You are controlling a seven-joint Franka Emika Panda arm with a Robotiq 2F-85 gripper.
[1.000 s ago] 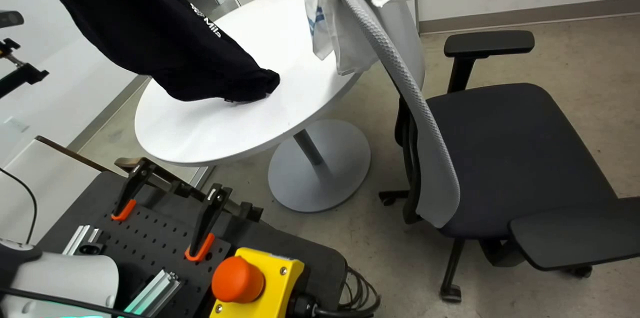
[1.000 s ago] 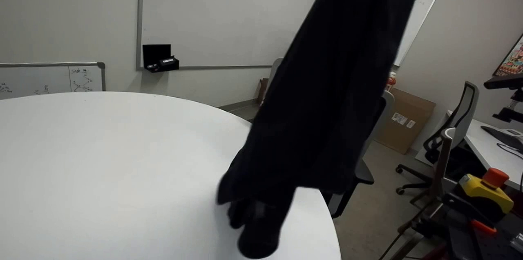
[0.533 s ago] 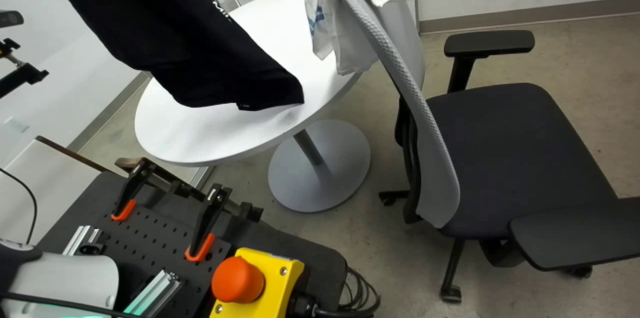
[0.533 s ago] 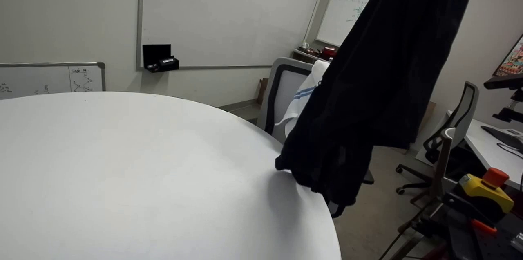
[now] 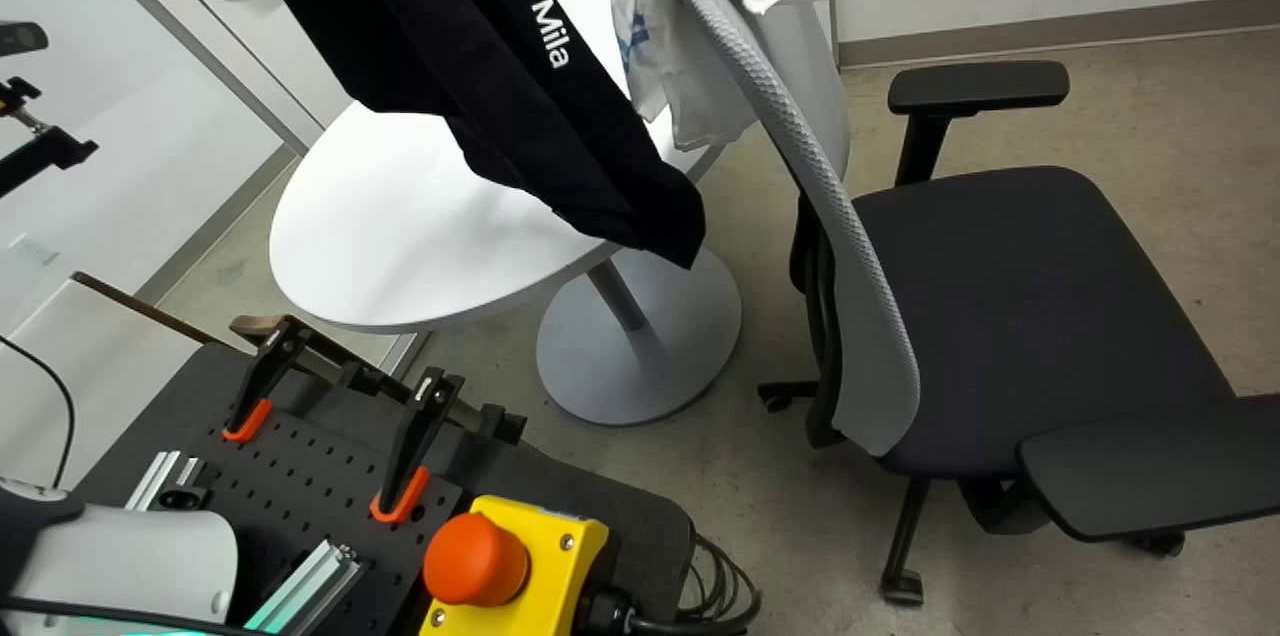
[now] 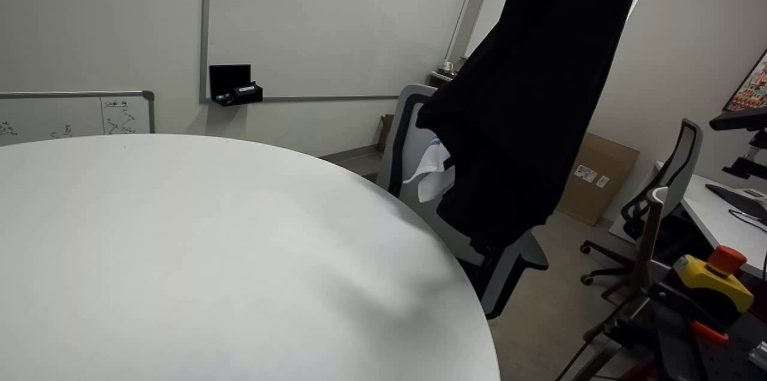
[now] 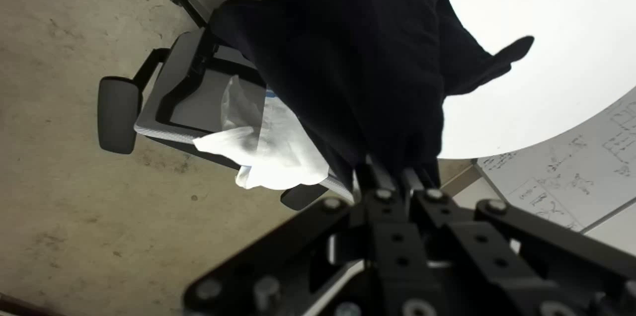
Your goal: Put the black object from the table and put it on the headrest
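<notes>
The black object is a long black cloth with white "Mila" lettering. It hangs in the air in both exterior views, above and past the white table's edge. In the wrist view the cloth runs down from my gripper, whose fingers are shut on its upper end. The gripper is out of view in both exterior views. The grey chair back stands beside the table, partly behind the cloth in an exterior view. A white towel with blue stripes drapes over its top; it also shows in the wrist view.
The round white table stands beside the chair. The chair has black armrests and a dark seat. A yellow box with a red button and black clamps sit on the robot's dark stand. A cardboard box stands behind.
The black cloth has swung and moved off the table toward the chair, and its lower end has risen clear of the tabletop. The chair and towel have not moved.
</notes>
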